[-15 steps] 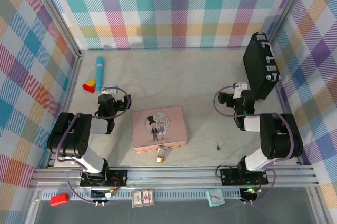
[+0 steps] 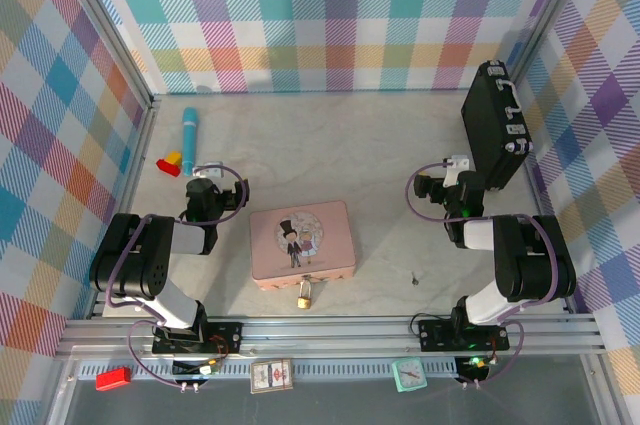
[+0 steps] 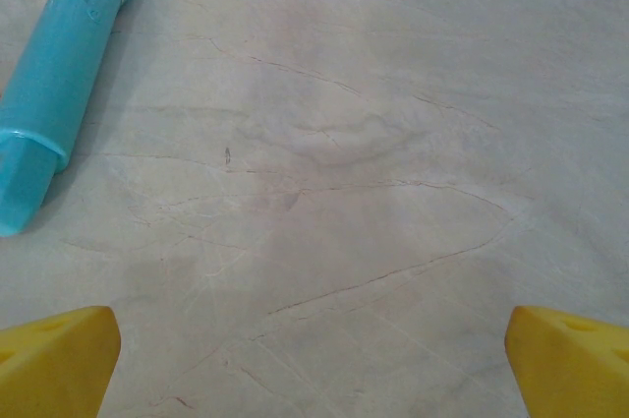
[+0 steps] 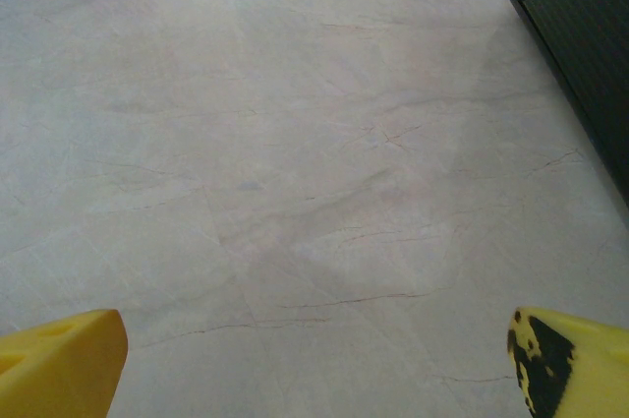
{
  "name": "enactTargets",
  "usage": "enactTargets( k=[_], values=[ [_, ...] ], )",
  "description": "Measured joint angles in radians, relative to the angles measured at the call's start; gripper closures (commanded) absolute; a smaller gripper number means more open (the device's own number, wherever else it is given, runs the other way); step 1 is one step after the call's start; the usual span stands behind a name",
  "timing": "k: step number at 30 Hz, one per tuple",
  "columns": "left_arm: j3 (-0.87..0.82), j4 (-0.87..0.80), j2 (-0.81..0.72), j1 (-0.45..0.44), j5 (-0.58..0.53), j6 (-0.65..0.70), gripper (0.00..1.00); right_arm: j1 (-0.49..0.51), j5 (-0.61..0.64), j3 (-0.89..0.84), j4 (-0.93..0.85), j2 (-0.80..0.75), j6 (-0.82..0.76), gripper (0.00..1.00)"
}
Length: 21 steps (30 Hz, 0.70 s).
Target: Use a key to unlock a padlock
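Brass-gold padlock [image 2: 303, 295] sits against the near edge of the pink tin [image 2: 303, 241], roughly midway between the two arm bases in the overhead view. The dark key [image 2: 415, 278] lies flat on the marbled table [image 2: 380, 145], to the right of the tin, well apart from the padlock and nearer the right arm.

Left gripper [image 3: 314, 364]: released. Its yellow fingertips [image 3: 54, 364] are spread wide over bare table with nothing between them. A teal tube [image 3: 54, 84] lies ahead on its left.

Right gripper [image 4: 314, 364]: released and empty. One fingertip [image 4: 59, 364] sits in each lower corner of the wrist view, and the black case [image 4: 580, 54] stands ahead on the right.

Both arms are folded, each well apart from padlock and key.
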Motion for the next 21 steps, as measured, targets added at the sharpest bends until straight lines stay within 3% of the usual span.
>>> enactTargets(
  k=[12, 17, 21],
  values=[
    [-0.004, 0.006, -0.004, 0.0, 0.01, 0.001, 0.0, 0.0, -0.003, 0.0, 0.0, 0.0, -0.001, 0.01],
    [-0.104, 0.069, -0.1, 0.0, 0.03, 0.002, 0.0, 0.01, -0.034, -0.023, 0.008, -0.019, -0.019, 0.01],
    [-0.132, 0.027, -0.229, 0.0, 0.043, 0.004, 0.0, 0.033, -0.045, -0.066, -0.003, -0.12, -0.035, 0.01]
  ],
)
